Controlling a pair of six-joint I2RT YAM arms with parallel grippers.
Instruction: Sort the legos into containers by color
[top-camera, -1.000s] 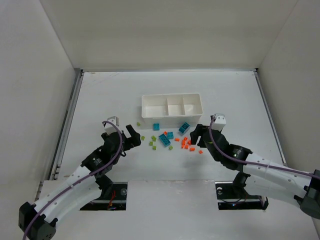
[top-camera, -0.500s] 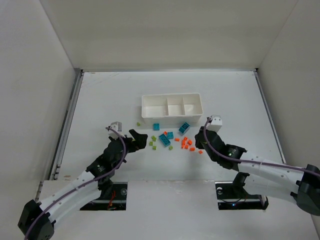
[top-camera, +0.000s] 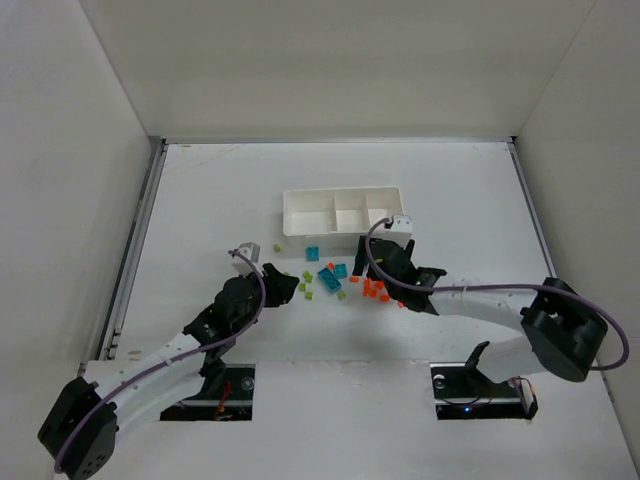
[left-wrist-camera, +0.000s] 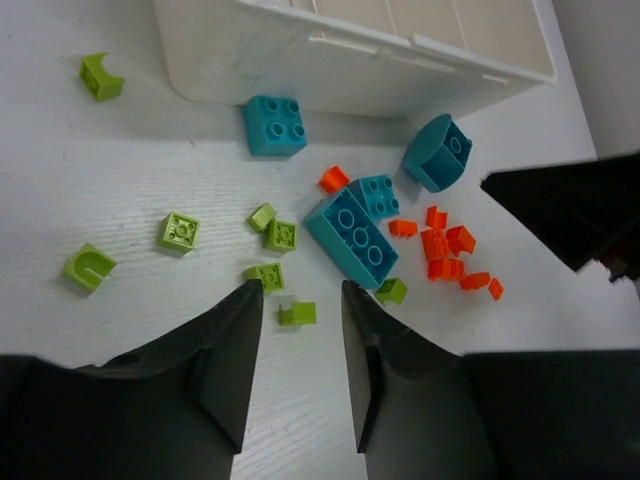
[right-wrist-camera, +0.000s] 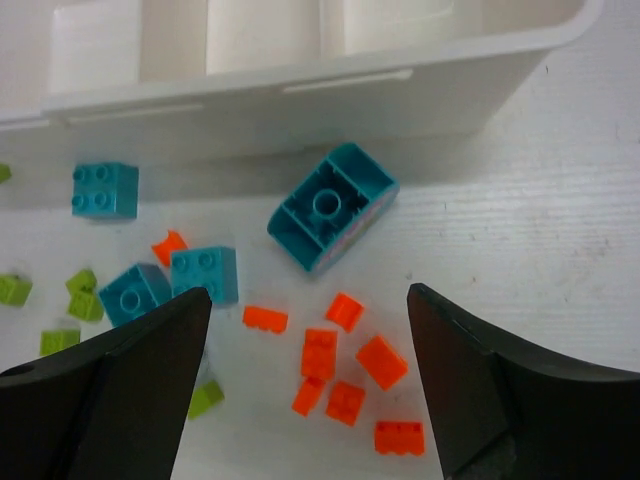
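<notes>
The legos lie loose in front of the white tray (top-camera: 343, 233). Lime green bricks are on the left, teal-blue ones (left-wrist-camera: 352, 235) in the middle and an orange cluster (right-wrist-camera: 320, 352) on the right. My left gripper (left-wrist-camera: 300, 290) is low over the green ones, open with a narrow gap. One small green brick (left-wrist-camera: 297, 313) sits between its fingertips, touching neither. My right gripper (right-wrist-camera: 308, 292) hangs wide open over the orange cluster, holding nothing. An overturned blue brick (right-wrist-camera: 330, 205) rests near the tray wall (right-wrist-camera: 300, 110).
The tray's three compartments (top-camera: 350, 208) look empty from above. A blue square brick (left-wrist-camera: 273, 125) and a green one (left-wrist-camera: 101, 76) lie close to the tray wall (left-wrist-camera: 340, 75). The right gripper's dark body (left-wrist-camera: 570, 210) stands near the orange bricks. White walls enclose the table.
My left gripper has advanced toward the green bricks and narrowed its jaws. The right gripper has swung left toward the tray and now stands wide over the orange bricks.
</notes>
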